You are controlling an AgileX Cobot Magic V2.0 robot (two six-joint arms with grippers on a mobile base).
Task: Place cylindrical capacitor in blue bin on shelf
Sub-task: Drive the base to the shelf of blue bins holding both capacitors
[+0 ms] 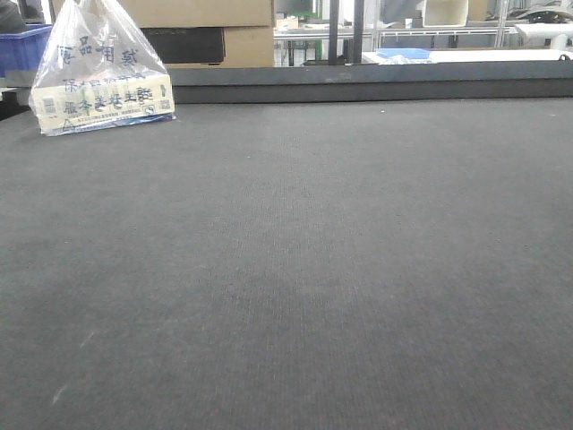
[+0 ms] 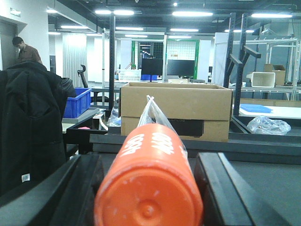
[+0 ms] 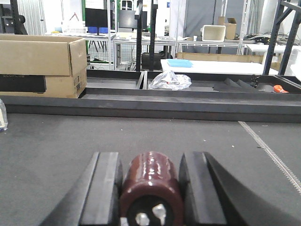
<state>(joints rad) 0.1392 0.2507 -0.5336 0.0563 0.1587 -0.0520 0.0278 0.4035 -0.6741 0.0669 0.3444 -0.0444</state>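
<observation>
You get neither arm in the front view, only the dark grey table (image 1: 313,269), so each hand shows in its own wrist view alone, and both wrist views cut off the lower ends of the fingers and of what they hold. The left gripper (image 2: 149,157) is closed around an orange cylinder (image 2: 148,188) with white print on its side that you can read only in part. The cylinder lies level along the fingers, with its flat end toward the camera. The right gripper (image 3: 150,155) is low over the table and pinches the dark red-brown capacitor (image 3: 151,183) between its two black pads. The capacitor also lies lengthwise, its metal terminals facing the camera at the bottom edge. The blue bin (image 2: 77,101) sits well beyond the left hand, half hidden behind a black jacket (image 2: 28,127), and only its corner shows at the front view's top left; you cannot see inside it. A clear printed plastic bag (image 1: 98,72) with a pale box inside stands at the table's far left. Behind it is an open cardboard box (image 2: 176,110) whose contents are out of sight. Across from the right hand, a crumpled clear bag (image 3: 169,80) lies in a dark tray (image 3: 113,81).
</observation>
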